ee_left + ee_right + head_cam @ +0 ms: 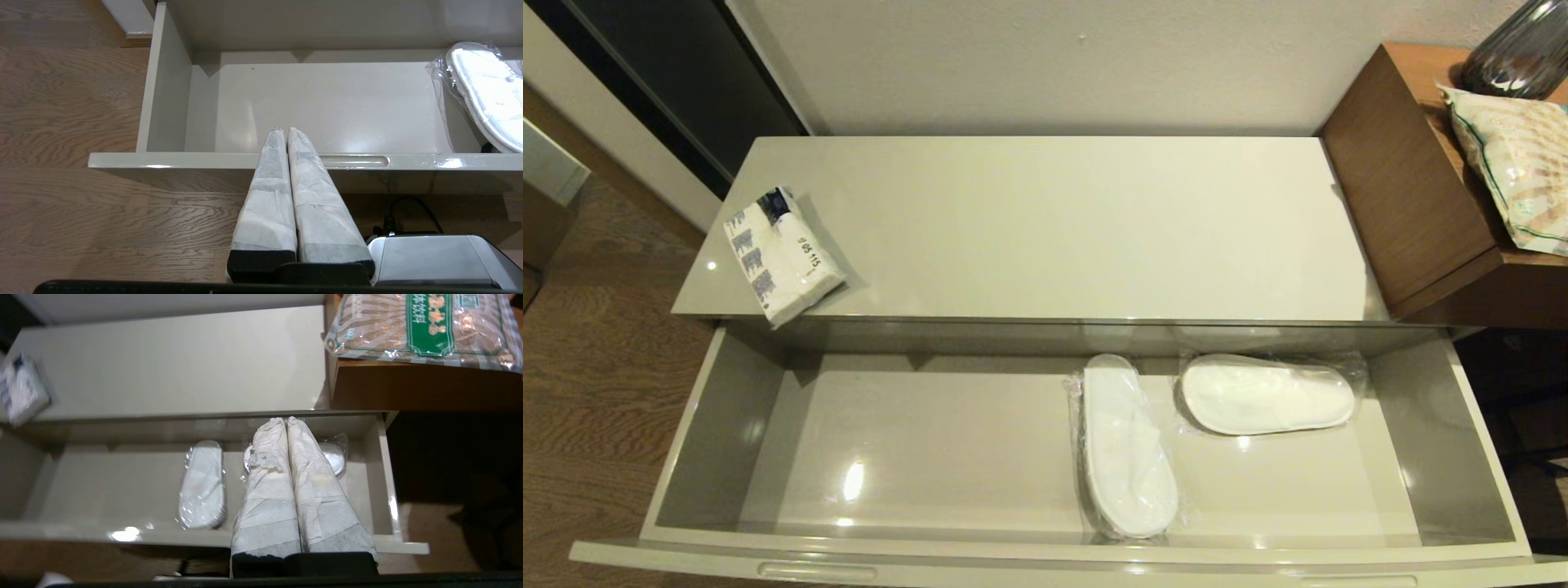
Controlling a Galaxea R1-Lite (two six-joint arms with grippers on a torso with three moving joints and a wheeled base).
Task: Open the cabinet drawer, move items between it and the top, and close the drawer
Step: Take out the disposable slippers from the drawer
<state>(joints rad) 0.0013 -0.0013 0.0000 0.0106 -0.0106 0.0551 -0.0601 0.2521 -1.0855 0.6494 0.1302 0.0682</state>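
The grey-beige drawer (pixel 727 425) is pulled wide open below the cream-white top (pixel 1054 229). Two wrapped white slippers lie inside: one lengthwise (pixel 1129 449), one crosswise (pixel 1266 396) at the back right. The white tissue pack (pixel 783 255) with blue print rests on the top's left front corner. No black ring shows. Neither gripper appears in the head view. My left gripper (pixel 284 130) is shut and empty, its tips over the drawer's front rim beside a slot notch (pixel 355 161). My right gripper (pixel 284 419) is shut and empty, held above the drawer, partly hiding the crosswise slipper (pixel 337 457).
A taller brown wooden table (pixel 1405 180) stands against the cabinet's right end, carrying a green-trimmed patterned bag (pixel 1515 163) and a dark glass vase (pixel 1515 57). Wood floor (pixel 596 367) lies to the left. The drawer's left half holds nothing.
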